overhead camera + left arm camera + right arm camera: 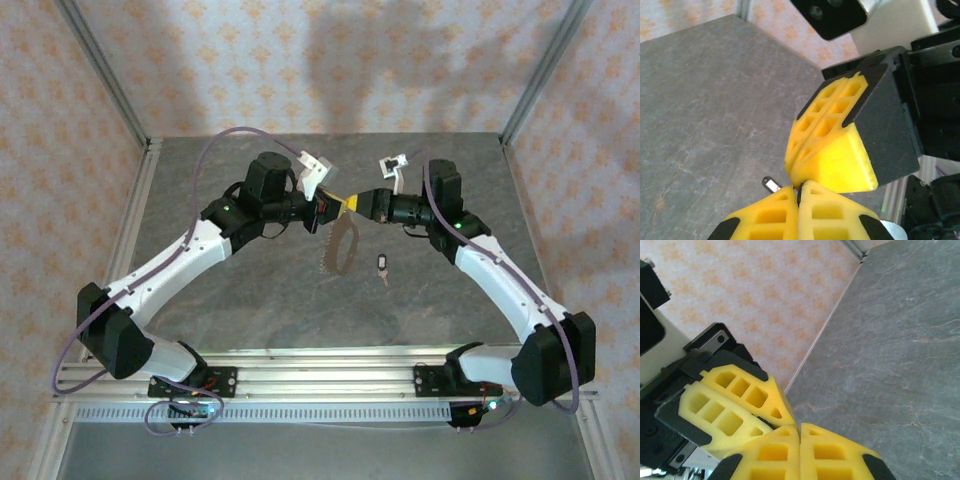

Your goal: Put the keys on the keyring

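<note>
Top external — thin brownish oval keyring (343, 243) just below the meeting tips | tiny black-headed key (383, 264) on grey worktop (250, 300) | left pincer (799, 192), right pincer (799, 430) — both pressed together.

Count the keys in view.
1. The key lies on the table, just right of the keyring in the top view. More could be hidden from view.

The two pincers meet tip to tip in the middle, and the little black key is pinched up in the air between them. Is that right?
No. The left pincer and right pincer do meet tip to tip, but the key lies down on the table, to the right of the keyring. The top view shows it.
</note>
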Motion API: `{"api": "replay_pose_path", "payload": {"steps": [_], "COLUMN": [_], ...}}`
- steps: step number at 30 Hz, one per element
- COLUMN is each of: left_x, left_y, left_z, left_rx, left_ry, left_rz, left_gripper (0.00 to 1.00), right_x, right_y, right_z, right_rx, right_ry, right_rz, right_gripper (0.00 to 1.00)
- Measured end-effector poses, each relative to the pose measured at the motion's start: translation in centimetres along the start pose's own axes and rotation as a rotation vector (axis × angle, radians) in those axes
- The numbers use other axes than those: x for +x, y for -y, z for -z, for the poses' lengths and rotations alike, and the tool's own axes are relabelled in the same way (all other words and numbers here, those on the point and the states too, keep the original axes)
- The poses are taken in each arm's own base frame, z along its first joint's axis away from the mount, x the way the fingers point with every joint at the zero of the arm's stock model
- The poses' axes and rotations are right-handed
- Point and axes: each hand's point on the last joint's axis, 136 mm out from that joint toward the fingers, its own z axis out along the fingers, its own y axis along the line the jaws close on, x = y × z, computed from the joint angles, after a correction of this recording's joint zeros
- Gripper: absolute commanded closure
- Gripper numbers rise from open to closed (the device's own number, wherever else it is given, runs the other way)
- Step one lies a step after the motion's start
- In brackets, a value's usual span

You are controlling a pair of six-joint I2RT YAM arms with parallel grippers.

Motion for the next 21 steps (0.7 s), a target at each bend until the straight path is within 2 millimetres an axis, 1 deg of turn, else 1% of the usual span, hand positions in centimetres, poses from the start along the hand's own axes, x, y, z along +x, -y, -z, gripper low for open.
{"api": "replay_pose_path", "payload": {"steps": [4,8,10,12,14,17,21], "left_x": [0.2,-0.4,-0.6,-0.1,0.7,1.6,1.8], "left_y": [-0.9,-1.4,-1.3,-0.9,0.1,1.0,0.7], "left_z": [-0.4,-0.5,-0.5,-0.7,-1.1,-1.6,-1.7], "left_rx": [-0.040,-0.065,-0.060,-0.042,-0.008,0.025,0.029], "left_ry": [0.023,0.076,0.101,0.101,0.085,0.068,0.081], "left_rz": [0.005,0.001,-0.002,0.000,-0.001,-0.003,-0.007], "left_gripper": [1.00,1.00,1.00,1.00,1.00,1.00,1.00], "right_x": [-0.3,-1.3,-1.6,-2.7,-3.7,-5.3,-6.6], "right_y": [0.8,0.9,1.2,1.4,1.4,1.1,1.0], "right_z": [-0.4,-0.6,-0.5,-0.4,0.1,1.5,3.9], "right_rx": [0.030,0.049,0.066,0.087,0.102,0.125,0.156], "right_ry": [0.045,0.102,0.126,0.178,0.228,0.318,0.428], "right_rz": [-0.028,-0.032,-0.041,-0.033,-0.024,-0.008,0.011], "right_gripper": [1.00,0.76,0.67,0.59,0.55,0.51,0.51]}}
